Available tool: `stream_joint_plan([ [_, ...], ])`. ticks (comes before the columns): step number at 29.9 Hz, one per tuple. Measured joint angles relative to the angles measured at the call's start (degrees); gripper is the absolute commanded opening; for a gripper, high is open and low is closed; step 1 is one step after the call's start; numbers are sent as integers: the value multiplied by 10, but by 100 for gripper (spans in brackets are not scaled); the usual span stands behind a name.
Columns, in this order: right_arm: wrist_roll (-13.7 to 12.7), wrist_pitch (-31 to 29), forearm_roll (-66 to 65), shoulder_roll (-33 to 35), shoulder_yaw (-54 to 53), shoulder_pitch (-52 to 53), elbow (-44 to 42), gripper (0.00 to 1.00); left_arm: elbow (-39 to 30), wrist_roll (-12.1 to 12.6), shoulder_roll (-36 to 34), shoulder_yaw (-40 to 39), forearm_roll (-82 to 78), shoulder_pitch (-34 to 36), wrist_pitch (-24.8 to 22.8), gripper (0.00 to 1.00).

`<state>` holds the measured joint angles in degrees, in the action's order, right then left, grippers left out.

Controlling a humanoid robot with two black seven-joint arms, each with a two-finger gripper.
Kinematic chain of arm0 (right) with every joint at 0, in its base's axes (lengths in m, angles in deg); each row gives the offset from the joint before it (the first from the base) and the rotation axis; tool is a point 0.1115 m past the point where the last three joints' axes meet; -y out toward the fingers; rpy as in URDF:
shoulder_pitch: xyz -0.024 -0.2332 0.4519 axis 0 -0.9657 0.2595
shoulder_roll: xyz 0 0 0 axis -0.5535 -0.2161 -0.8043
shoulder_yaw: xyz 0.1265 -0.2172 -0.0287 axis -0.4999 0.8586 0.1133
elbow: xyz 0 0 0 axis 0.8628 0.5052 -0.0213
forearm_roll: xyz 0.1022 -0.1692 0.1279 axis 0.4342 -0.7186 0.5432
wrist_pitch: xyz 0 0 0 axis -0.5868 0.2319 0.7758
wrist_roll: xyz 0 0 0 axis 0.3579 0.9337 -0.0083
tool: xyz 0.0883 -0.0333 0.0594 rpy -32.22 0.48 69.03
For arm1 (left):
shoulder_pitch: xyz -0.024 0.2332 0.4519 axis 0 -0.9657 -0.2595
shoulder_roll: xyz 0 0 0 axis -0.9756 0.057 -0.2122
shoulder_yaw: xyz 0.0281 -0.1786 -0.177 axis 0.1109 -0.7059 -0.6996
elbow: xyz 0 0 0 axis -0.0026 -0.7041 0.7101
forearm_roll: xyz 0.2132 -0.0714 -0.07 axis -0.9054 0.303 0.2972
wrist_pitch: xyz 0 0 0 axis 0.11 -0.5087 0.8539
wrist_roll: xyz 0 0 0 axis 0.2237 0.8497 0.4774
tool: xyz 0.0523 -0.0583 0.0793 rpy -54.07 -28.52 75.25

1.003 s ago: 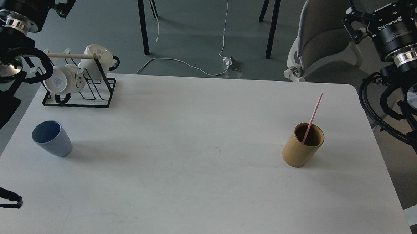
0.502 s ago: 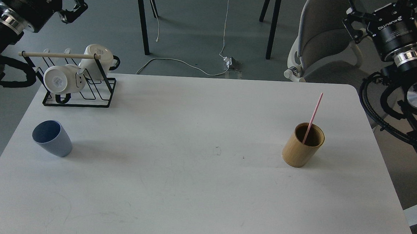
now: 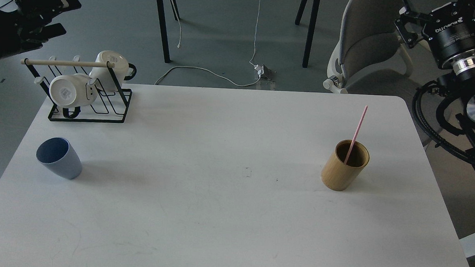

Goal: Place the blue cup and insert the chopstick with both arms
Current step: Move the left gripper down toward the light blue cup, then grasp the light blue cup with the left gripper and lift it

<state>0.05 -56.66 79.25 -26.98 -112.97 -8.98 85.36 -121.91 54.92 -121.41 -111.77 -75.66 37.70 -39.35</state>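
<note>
Fingers [image 3: 63,2] spread on raised left arm

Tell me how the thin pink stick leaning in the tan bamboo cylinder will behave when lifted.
The thin pink stick looks straight, so probably stiff and light. It merely leans on the rim of the tan bamboo cylinder, so it should slide out freely, though its slimness may let it pivot in a grip.

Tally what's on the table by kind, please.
Blue cup: 1
Bamboo holder: 1
Pink chopstick, standing in the holder: 1
Black wire rack: 1
White mugs on the rack: 2
Total: 6
</note>
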Motion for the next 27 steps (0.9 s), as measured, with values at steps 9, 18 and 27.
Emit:
stream_joint_plan([
  [9,1,-1,0,5,-1,7,0,99,-27,-29,-57,70,-105,-54,12,94],
  [18,1,-4,-1,4,3,6,0,99,-25,-70,-67,213,-209,-61,144,87],
  [27,1,-27,-1,-1,5,6,3,99,157,-124,25,300,-292,-79,257,68],
])
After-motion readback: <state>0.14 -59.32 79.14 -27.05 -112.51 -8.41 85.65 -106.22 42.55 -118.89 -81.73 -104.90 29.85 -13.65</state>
